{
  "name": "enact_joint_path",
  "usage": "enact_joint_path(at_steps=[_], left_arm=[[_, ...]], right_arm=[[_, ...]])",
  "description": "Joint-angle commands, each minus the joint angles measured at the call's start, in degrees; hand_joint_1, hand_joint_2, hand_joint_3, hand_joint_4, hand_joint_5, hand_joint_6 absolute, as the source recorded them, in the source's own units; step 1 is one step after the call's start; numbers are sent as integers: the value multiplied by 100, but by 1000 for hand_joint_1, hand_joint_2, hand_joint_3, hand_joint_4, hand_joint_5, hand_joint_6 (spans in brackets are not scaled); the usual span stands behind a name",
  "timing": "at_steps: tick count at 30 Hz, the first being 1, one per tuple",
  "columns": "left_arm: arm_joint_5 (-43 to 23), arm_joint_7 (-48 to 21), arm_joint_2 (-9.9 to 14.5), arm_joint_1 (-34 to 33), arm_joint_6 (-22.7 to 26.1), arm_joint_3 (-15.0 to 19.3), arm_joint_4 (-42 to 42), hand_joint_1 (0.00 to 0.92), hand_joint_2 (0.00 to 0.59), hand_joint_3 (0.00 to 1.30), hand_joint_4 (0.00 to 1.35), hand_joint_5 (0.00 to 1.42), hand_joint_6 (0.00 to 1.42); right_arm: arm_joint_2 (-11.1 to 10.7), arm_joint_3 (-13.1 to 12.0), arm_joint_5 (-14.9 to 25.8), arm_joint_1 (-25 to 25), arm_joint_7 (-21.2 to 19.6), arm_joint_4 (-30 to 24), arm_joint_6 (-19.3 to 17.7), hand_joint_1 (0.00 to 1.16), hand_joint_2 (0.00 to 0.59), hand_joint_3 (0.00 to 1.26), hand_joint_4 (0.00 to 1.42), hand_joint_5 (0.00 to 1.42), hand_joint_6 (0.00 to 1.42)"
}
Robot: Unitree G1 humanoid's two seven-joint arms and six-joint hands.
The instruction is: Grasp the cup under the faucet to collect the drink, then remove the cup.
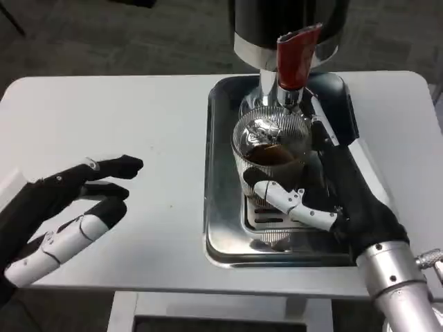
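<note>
At the lower left, the left hand (66, 211) hovers over the white bench (138, 124), holding nothing, its fingers apart and stretched toward the middle. It is well apart from the cup. To its right a shiny metal tray (218, 207) lies on the bench, with a slotted grate (266, 218) in its floor. On that grate stands the clear ribbed cup (271, 149), with dark drink in its lower part. It sits right below the faucet (277, 93), whose red lever (297, 55) hangs from the dark dispenser (284, 21) at the top. The right hand (332, 200) reaches in from the lower right and holds the cup: its thumb (287, 200) lies across the cup's near side and the rest of the hand hugs the cup's right side.
</note>
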Motion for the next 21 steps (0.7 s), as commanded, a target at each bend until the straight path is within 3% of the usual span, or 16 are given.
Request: enact_joint_path(at_steps=[1, 21], left_arm=[[-62, 7, 36, 135, 44, 54, 9, 78, 158, 311, 255, 347, 280], [-83, 8, 46, 227, 56, 115, -43, 64, 157, 322, 269, 357, 280]], right_arm=[[69, 195, -140, 88, 8, 84, 99, 665, 208, 0, 33, 178, 290], [262, 322, -508, 189, -256, 16, 353, 670, 230, 61, 176, 328, 482]])
